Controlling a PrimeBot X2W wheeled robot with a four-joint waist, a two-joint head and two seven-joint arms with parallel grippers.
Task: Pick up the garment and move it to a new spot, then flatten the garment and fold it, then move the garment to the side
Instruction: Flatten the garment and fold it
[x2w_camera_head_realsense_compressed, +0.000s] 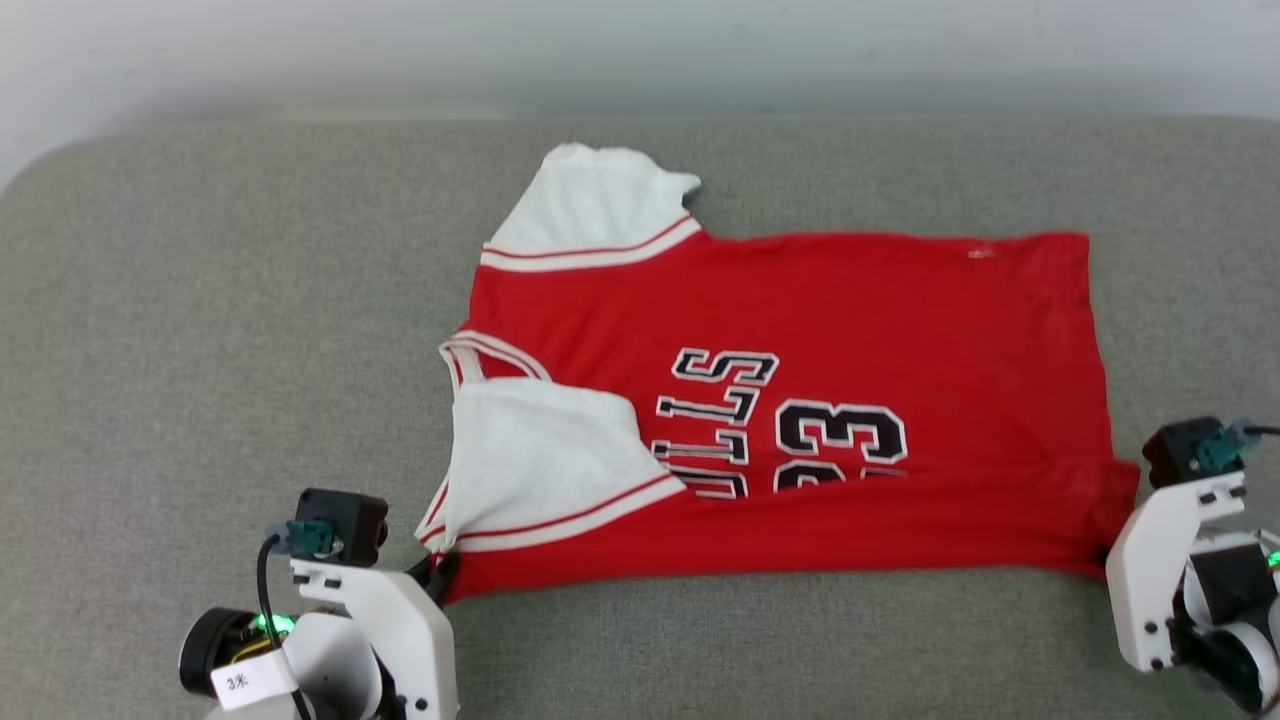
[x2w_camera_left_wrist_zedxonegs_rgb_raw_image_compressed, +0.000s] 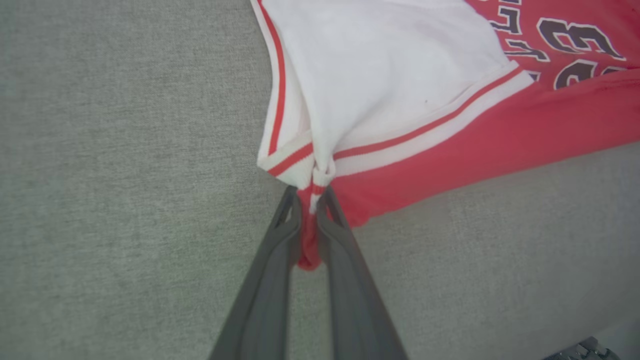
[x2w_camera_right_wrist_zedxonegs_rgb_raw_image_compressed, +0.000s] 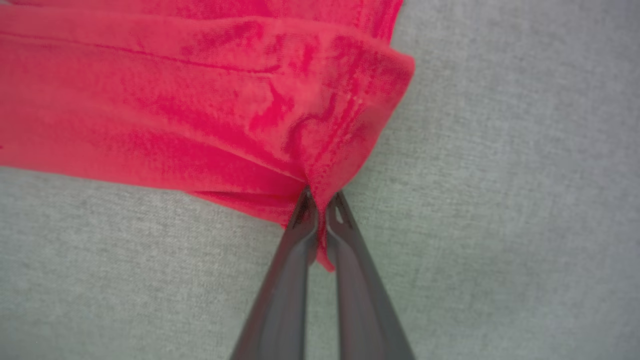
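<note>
The red garment (x2w_camera_head_realsense_compressed: 900, 300) lies spread sideways on the grey fabric surface (x2w_camera_head_realsense_compressed: 200, 300), its near edge folded up over the number. My left jaws pinch its sleeve-end corner; my right jaws clamp the hem corner.

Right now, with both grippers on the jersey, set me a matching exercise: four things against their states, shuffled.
1 left gripper
2 right gripper
3 far sleeve
4 near sleeve

A folded over the letters
B pinching the garment's plain red corner
C lying out on the grey surface
D pinching striped trim

Pairs: 1-D, 2-B, 3-C, 4-A
</note>
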